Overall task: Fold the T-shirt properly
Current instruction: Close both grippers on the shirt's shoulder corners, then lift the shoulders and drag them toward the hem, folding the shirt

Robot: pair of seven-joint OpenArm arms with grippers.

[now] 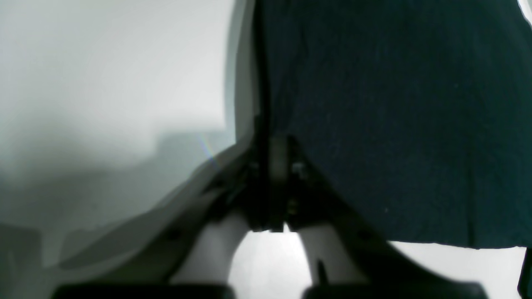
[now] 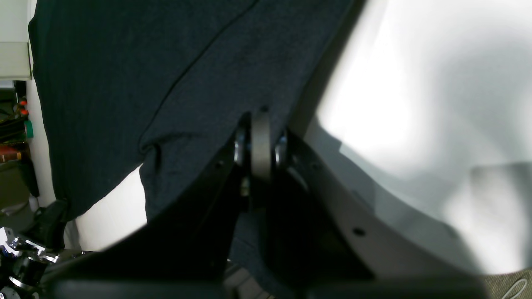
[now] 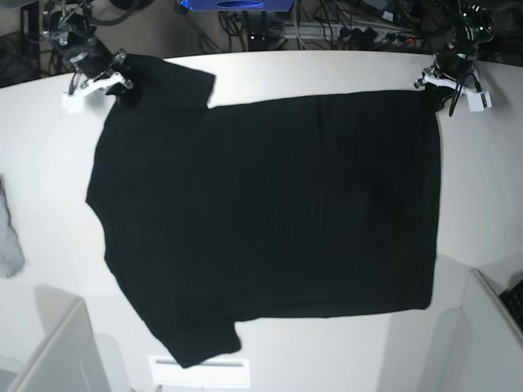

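Note:
The black T-shirt [image 3: 270,212] is spread wide with its plain side showing, stretched between both grippers along its far edge. My right gripper [image 3: 122,86] is shut on the far left corner by a sleeve. My left gripper [image 3: 437,88] is shut on the far right corner. In the left wrist view the jaws [image 1: 276,166] pinch the edge of the shirt [image 1: 395,124], which hangs to their right. In the right wrist view the gripper [image 2: 259,141] pinches the shirt [image 2: 145,74], which hangs to its left. No print shows.
The white table [image 3: 327,69] lies under the shirt. A small grey cloth [image 3: 8,237] lies at the left edge. Cables and equipment [image 3: 327,24] run along the back. Pale box-like edges stand at the lower left [image 3: 49,351] and lower right [image 3: 490,327].

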